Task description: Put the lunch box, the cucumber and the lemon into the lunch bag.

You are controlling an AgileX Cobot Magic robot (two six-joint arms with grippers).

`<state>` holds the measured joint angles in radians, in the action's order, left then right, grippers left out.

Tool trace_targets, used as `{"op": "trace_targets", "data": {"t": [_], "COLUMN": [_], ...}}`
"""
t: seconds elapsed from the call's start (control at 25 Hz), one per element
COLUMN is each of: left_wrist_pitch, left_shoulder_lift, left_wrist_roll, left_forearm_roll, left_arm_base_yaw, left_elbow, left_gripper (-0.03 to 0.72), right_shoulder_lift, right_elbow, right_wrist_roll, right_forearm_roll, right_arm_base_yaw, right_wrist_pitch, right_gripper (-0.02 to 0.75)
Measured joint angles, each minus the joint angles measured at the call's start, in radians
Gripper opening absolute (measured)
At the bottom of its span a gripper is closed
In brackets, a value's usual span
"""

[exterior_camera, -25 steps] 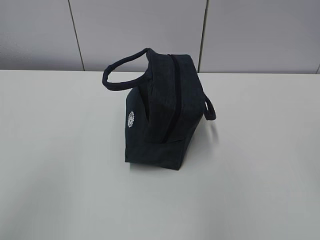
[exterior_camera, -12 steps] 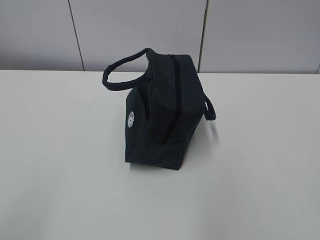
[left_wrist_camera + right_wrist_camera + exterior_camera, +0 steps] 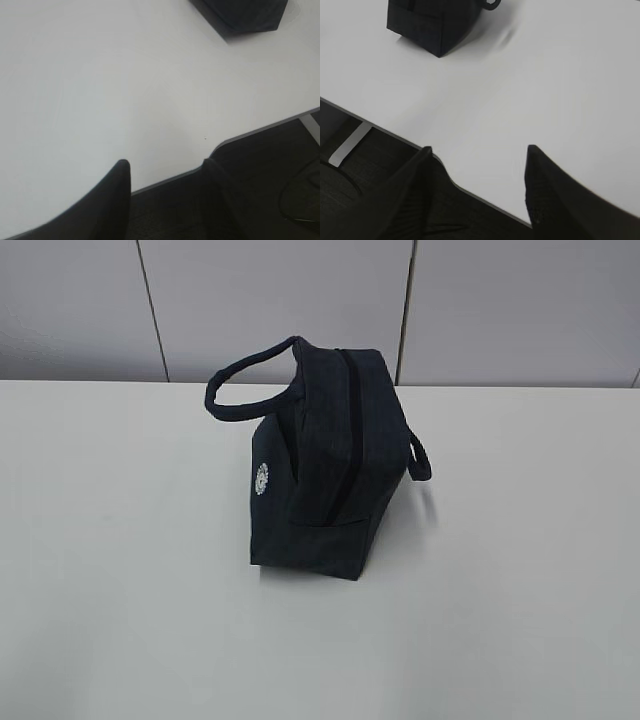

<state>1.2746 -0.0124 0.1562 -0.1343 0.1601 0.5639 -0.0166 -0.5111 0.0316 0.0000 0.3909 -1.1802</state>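
Both claws hang apart w/ nothing between them: left claw (image 3: 165, 175) and right claw (image 3: 477, 170), each over the near edge of the white table (image 3: 120, 570). Neither shows in the front cam, only on the wrist cams. Front cam gives the whole lunch bag (image 3: 325, 470) standing mid-table, zipper (image 3: 349, 430) along the top, probably closed but too dark to be sure, white logo (image 3: 262, 478) on its left face. Wrist cams catch only a bag corner, well apart from me, plus dark floor (image 3: 365, 165) below the table.
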Motion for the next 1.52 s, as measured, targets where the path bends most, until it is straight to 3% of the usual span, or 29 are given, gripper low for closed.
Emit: {"op": "trace_targets", "data": {"t": [0.4,1.04,1.52], "left_wrist_pitch": [-0.102,-0.158,-0.158], "left_shoulder_lift": [0.000,0.000,0.000], "left_wrist_roll": [0.000,0.000,0.000], "left_forearm_roll": [0.024,0.029,0.029], "left_arm_base_yaw": [0.000,0.000,0.000], "left_elbow": [-0.027,-0.054,-0.054], "left_gripper": [0.309,0.272,0.249], "right_shoulder_lift": [0.000,0.000,0.000], "right_elbow": [0.015,0.017,0.017], "right_wrist_roll": [-0.011,-0.011,-0.011], "right_forearm_roll": [0.000,0.000,0.000], "right_arm_base_yaw": [0.000,-0.011,-0.395], "right_wrist_pitch": [0.018,0.026,0.026], "right_gripper": [0.308,0.298,0.297]}}
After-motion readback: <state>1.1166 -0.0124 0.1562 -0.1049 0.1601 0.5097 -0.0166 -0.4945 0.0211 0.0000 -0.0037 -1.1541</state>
